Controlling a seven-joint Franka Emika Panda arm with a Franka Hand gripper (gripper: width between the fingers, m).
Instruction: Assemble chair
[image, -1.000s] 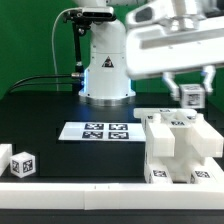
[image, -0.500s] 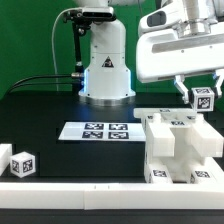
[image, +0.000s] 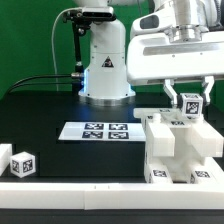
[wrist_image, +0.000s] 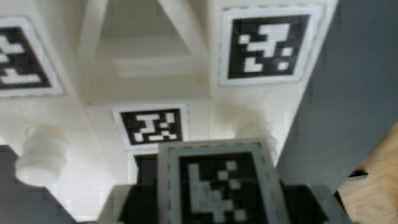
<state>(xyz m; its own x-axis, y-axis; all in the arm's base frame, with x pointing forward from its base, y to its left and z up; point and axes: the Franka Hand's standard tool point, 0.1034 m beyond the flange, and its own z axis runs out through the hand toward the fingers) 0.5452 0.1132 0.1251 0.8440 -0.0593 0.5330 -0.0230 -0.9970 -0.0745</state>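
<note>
gripper — jaws clamped on a small white tagged chair part, one finger on each side | chair — blocky white half-built body, just below the gripper | contact between held part and chair: cannot tell | wrist view: held part's tag nearest, chair's tags beyond it

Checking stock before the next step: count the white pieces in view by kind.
Partly built chair: 1
Small tagged part in the gripper: 1
Loose white blocks, exterior view's left: 2, one cut off by the edge
Marker board: 1
Total: 5
</note>
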